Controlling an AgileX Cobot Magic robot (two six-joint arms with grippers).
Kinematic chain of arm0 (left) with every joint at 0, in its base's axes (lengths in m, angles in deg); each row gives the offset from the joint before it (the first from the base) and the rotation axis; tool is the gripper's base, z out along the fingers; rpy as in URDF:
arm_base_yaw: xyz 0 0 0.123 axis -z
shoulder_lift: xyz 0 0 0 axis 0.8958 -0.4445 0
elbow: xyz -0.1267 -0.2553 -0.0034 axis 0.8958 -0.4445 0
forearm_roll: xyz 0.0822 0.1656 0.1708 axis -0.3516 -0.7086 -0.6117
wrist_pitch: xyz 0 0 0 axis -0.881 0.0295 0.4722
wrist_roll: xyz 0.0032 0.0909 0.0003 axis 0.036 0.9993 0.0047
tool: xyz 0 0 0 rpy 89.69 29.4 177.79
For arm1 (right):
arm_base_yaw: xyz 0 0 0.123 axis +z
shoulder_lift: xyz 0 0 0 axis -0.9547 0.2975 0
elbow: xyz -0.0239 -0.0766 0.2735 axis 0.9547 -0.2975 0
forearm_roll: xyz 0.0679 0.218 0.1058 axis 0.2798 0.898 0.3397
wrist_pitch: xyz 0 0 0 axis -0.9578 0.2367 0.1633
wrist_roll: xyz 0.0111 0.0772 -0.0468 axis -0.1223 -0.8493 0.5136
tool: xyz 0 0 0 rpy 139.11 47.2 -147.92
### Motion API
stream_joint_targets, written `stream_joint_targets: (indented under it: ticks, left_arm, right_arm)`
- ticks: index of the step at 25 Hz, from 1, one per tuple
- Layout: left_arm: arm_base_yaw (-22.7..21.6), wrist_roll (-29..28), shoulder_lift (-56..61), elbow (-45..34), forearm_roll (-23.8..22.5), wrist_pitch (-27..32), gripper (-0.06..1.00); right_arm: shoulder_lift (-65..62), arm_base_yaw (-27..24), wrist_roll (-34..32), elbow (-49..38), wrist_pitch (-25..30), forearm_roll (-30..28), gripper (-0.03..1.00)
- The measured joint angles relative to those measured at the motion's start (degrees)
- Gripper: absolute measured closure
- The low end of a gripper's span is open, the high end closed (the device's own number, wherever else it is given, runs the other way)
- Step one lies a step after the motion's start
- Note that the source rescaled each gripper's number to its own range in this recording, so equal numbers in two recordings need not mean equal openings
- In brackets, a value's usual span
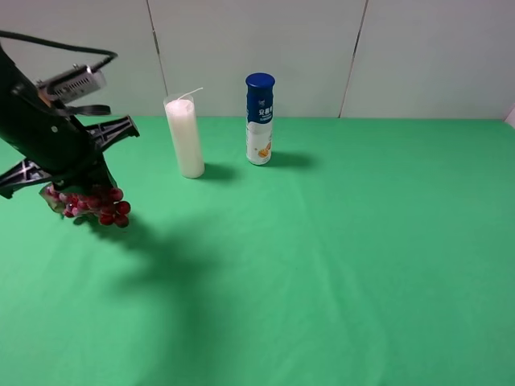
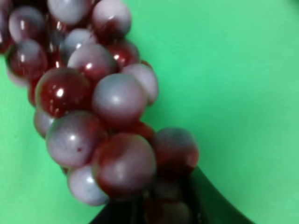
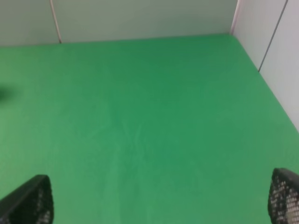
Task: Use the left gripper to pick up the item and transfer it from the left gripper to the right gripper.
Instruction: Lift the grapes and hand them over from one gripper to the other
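hanging above the bench (image 1: 338, 241) at far left, grapes (image 1: 96, 207) sit clamped in left tool (image 1: 71, 183); right tool (image 3: 156, 200) gapes empty, probably well off rightward.

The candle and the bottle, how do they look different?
The candle is plain whitish all over; the bottle is blue and white with printing on it. The candle has a thin bent wick on top; the bottle has a dark blue cap. Both stand upright, apart from each other, on the green table.
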Motion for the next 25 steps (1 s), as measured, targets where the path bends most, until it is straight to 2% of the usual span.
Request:
stream_joint_targets:
  ticks: [8,13,17,20,25]
  left_arm:
    - [0.0,2.6,10.1,0.0,0.5,7.0,0.93]
    - [0.0,3.0,14.5,0.0,4.8,9.0,0.94]
    - [0.0,6.0,15.9,0.4,9.2,11.9,0.94]
    - [0.0,9.4,15.9,3.1,11.8,14.4,0.94]
    - [0.0,12.6,15.9,9.2,13.0,17.3,0.94]
  right_arm:
    - [0.0,0.0,0.0,0.0,0.0,0.0,-0.03]
    - [0.0,0.0,0.0,0.0,0.0,0.0,-0.03]
    - [0.0,0.0,0.0,0.0,0.0,0.0,-0.03]
    - [0.0,0.0,0.0,0.0,0.0,0.0,-0.03]
    - [0.0,0.0,0.0,0.0,0.0,0.0,-0.03]
